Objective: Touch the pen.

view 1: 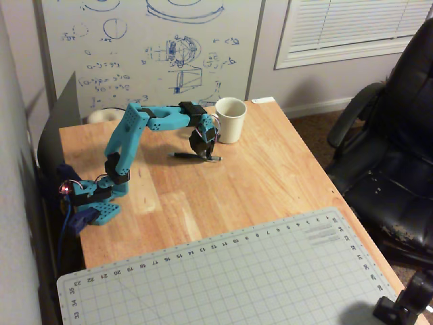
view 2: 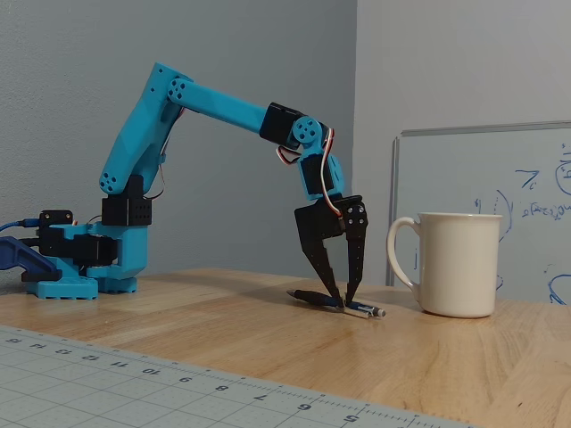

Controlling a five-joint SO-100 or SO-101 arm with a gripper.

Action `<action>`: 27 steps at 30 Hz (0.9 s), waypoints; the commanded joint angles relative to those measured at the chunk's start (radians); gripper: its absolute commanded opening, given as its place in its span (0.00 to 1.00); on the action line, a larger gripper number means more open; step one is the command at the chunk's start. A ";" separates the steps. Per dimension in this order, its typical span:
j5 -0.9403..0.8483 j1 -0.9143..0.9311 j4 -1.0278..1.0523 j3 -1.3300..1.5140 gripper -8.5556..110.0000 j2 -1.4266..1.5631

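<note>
A thin dark pen with a silvery end lies on the wooden table, just left of a white mug. My gripper points straight down over the pen's clip half. Its two black fingers stand slightly apart, one on each side of the pen, with their tips down at the pen and the tabletop. In the overhead view the blue arm reaches out from its base at the table's left and hides the middle of the pen.
A grey cutting mat covers the near part of the table. A whiteboard leans behind the table. A black office chair stands off the table's right side. The arm's blue base sits at the left edge.
</note>
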 commanded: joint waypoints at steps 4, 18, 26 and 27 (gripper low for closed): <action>0.008 -0.028 -0.012 -0.078 0.07 0.029; 0.008 -0.083 -0.003 -0.120 0.07 0.028; 0.008 -0.086 -0.003 -0.120 0.07 0.031; 0.008 -0.086 -0.003 -0.120 0.07 0.031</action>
